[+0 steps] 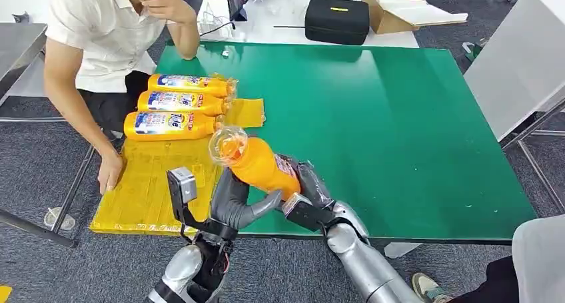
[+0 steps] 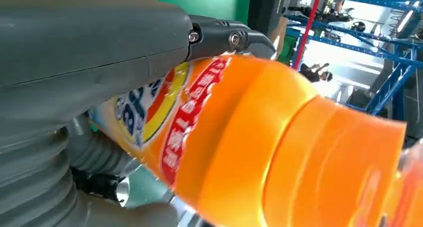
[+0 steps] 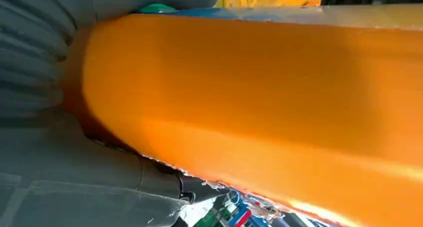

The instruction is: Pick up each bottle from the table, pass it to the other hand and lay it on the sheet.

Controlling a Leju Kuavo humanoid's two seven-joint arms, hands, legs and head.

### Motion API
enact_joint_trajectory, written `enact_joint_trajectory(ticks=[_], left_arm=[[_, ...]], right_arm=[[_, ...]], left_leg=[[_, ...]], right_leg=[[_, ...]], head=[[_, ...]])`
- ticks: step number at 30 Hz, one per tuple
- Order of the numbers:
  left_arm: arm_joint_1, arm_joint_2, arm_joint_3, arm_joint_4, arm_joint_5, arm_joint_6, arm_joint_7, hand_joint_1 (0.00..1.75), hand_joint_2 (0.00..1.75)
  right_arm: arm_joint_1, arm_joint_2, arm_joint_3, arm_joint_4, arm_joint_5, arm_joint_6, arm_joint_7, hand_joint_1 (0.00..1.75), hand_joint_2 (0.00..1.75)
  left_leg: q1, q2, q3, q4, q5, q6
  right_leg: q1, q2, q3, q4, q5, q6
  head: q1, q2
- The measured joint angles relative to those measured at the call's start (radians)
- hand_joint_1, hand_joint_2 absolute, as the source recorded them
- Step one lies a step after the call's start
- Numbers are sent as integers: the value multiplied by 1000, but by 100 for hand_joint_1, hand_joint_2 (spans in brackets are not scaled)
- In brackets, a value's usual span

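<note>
Green covers the bench [image 1: 400, 130], and at its near edge an orange bottle [image 1: 260, 164] hangs in the air between both hands, tilted with its clear cap end up and toward the yellow sheet [image 1: 153, 183]. The left hand [image 1: 236, 203] cradles the bottle from below and from the sheet side: its thick grey thumb reaches under the body, and in the left wrist view dark fingers [image 2: 224, 37] curl over the labelled part, so the bottle sits inside their wrap. The right hand [image 1: 308, 191] clasps the bottle's lower end from the other side; in the right wrist view the orange body presses against the grey palm, and I cannot tell how those fingers lie behind it. Three more orange bottles [image 1: 176, 103] lie on their sides in a row at the far part of the sheet, caps pointing toward the green. A person in a white shirt [image 1: 113, 30] sits beside the sheet with one hand [image 1: 110, 172] resting on its edge. Beyond the bench stand a black case [image 1: 336, 20] and an open cardboard box [image 1: 400, 6].
</note>
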Motion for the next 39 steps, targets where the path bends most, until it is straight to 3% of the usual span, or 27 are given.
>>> enact_joint_trajectory(ticks=[9, 17, 18, 19, 28, 32, 35, 39], left_arm=[[-11, -1, 24, 18, 29, -6, 16, 175, 175], [-12, -6, 31, 31, 6, 52, 32, 175, 175], [-12, -6, 31, 31, 5, 53, 32, 175, 175], [-12, -6, 31, 31, 5, 56, 33, 175, 175], [-8, -8, 36, 15, -28, 114, 11, 175, 175], [21, 1, 86, -31, -94, 208, -20, 175, 175], [64, 10, 156, -93, -95, 225, -37, 175, 175], [87, 14, 245, -168, -38, 211, -32, 175, 175]], right_arm=[[-9, 6, 19, 14, -2, 2, 11, 168, 175], [-6, 6, 34, 18, 17, -48, 35, 143, 175], [-6, 6, 35, 18, 16, -48, 38, 45, 175], [-5, 6, 35, 18, 13, -48, 39, 0, 175], [44, 6, 35, 26, -12, -93, 12, 0, 175], [138, -7, -14, 22, 26, -230, -20, 0, 175], [241, -38, -48, -57, 62, -419, -89, 0, 175], [319, -76, -48, -143, 118, -495, -97, 0, 175]], left_leg=[[0, 0, 0, 0, 0, 0], [0, 0, 0, 0, 0, 0], [0, 0, 0, 0, 0, 0], [0, 0, 0, 0, 0, 0], [0, 0, 0, 0, 0, 0], [0, 0, -1, 0, 0, 0], [0, -2, -3, 0, -1, 0], [0, -2, -4, 0, -1, 0]], right_leg=[[0, 0, 0, 0, 0, 0], [0, 0, -1, 0, 0, 0], [0, 0, -1, 0, 0, 0], [0, 0, -1, 0, 0, 0], [0, 0, -1, 0, 0, 0], [0, 0, -1, 0, 0, 0], [0, -1, -3, 0, -1, 0], [0, -1, -5, 0, -1, 0]], head=[[0, 0], [0, 0], [0, 0], [0, 0], [0, 0], [0, 0], [0, 0], [0, 0]])
